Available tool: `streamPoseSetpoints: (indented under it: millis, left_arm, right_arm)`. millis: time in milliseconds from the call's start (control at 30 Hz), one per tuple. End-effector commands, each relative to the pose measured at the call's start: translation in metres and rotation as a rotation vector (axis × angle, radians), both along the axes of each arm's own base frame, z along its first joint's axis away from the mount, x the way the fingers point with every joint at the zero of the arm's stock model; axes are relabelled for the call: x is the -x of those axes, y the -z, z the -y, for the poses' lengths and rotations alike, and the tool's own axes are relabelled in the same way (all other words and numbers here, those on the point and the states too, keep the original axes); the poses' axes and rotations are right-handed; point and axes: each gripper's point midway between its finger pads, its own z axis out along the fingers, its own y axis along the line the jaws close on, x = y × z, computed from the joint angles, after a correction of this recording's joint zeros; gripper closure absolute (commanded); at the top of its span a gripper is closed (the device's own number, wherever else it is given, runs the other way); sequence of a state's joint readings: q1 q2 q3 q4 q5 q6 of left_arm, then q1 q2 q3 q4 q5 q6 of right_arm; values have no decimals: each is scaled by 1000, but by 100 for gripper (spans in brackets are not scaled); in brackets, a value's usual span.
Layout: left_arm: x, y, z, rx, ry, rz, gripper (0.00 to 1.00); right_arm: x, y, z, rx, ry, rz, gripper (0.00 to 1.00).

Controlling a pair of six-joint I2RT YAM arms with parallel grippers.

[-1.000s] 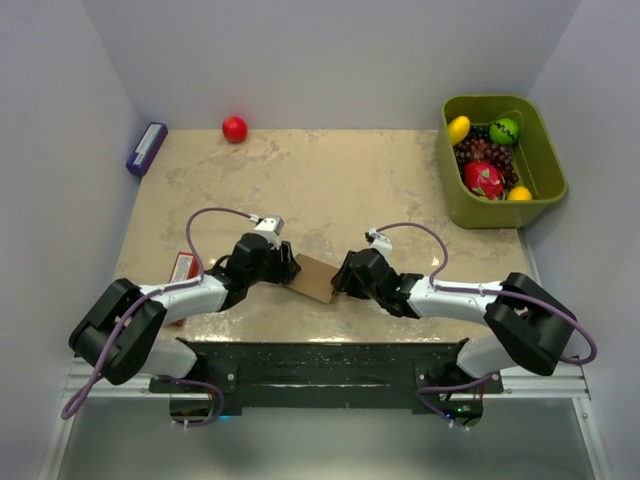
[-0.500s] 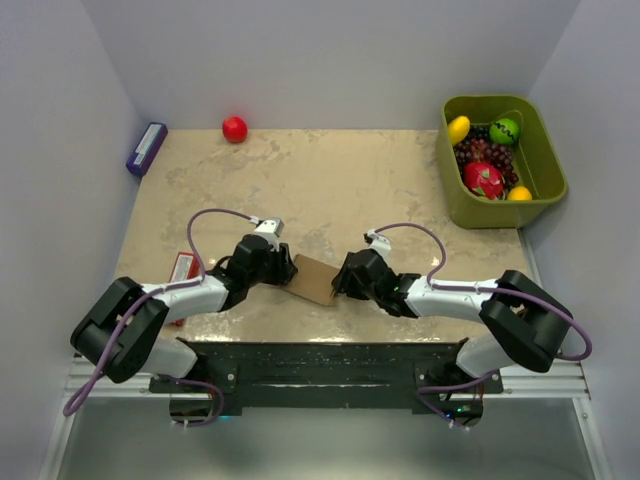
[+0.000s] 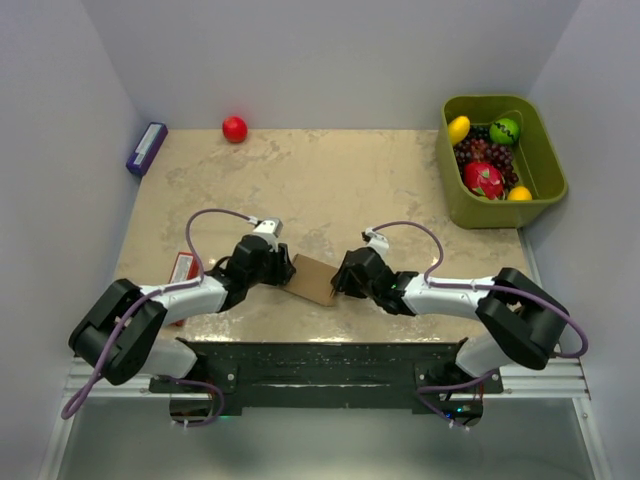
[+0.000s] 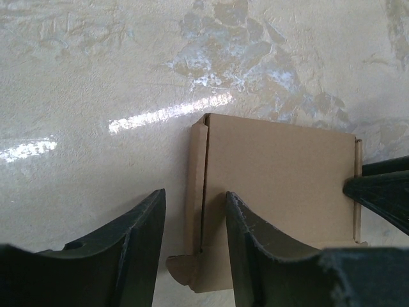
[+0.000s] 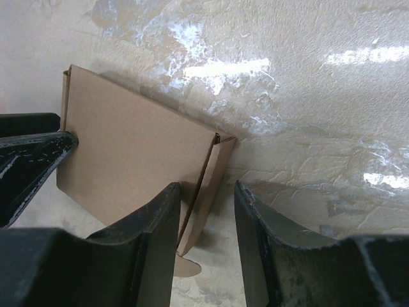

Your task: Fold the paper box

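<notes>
tabletop [image 3: 330, 170] carries paper box [image 3: 315, 280], ends masked by left gripper [image 3: 289, 269] and right gripper [image 3: 340, 281].

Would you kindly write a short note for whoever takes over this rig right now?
Left gripper: open, jaws straddling the side flap at its end of the paper box, with no visible clamping.
Right gripper: open, straddling the opposite flap, which stands raised.
Box: lies on the table between the two arms, lid panel flat.
Done: side flaps raised, lid folded over.
Left: tuck in the lid's front flap and its ears, press it shut.
</notes>
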State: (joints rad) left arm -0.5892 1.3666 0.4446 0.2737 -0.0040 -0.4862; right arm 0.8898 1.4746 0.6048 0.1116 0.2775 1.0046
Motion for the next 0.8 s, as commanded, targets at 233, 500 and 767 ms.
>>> streamPoseSetpoints:
  millis: [233, 500, 767]
  left_arm:
    - [-3, -38, 5, 51, 10, 43, 33]
    - [-4, -76, 9, 127, 19, 78, 14]
    - [0, -84, 2, 187, 14, 68, 8]
  right_arm:
    - [4, -7, -2, -42, -16, -15, 59]
    - [6, 11, 0, -91, -7, -64, 67]
    - [9, 23, 8, -125, 17, -104, 87]
